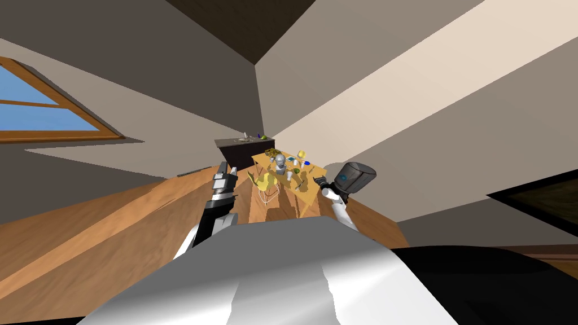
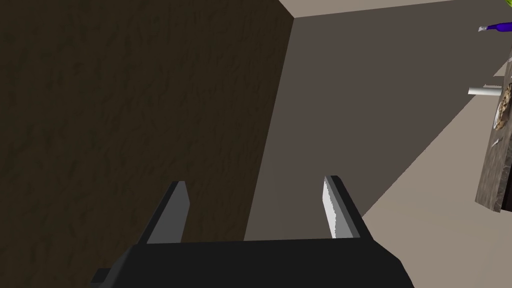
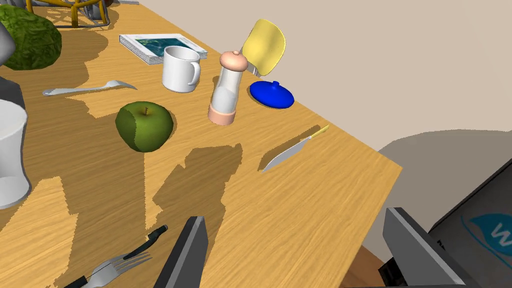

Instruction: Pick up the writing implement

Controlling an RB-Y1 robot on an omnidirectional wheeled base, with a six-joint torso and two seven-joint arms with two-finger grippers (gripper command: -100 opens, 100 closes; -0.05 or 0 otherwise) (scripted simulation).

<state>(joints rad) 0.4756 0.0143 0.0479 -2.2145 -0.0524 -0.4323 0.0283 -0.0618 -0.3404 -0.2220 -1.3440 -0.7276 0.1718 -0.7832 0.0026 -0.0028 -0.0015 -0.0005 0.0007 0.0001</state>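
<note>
Wood counter (image 3: 325,170) below R gripper (image 3: 295,215), fingers spread, nothing held.
Slim black pen (image 3: 156,233) (prob.; too small to be sure) lies flat just beside fork (image 3: 120,262), near one R finger. Hand hangs above w/ fingers wide, likely so it can drop over the pen. Apple (image 3: 145,126) & knife (image 3: 292,150) sit well apart. Bare wood runs from pen to counter edge, so there's room to move. L gripper (image 2: 255,180) off to the side, fingers spread, empty.

Tabletop (image 3: 300,215): apple (image 3: 145,126) between mug (image 3: 181,68) and fork (image 3: 122,264); pen (image 3: 152,236) just beside fork; grinder (image 3: 228,88) beside lid (image 3: 271,94); knife (image 3: 292,148) near edge.
</note>
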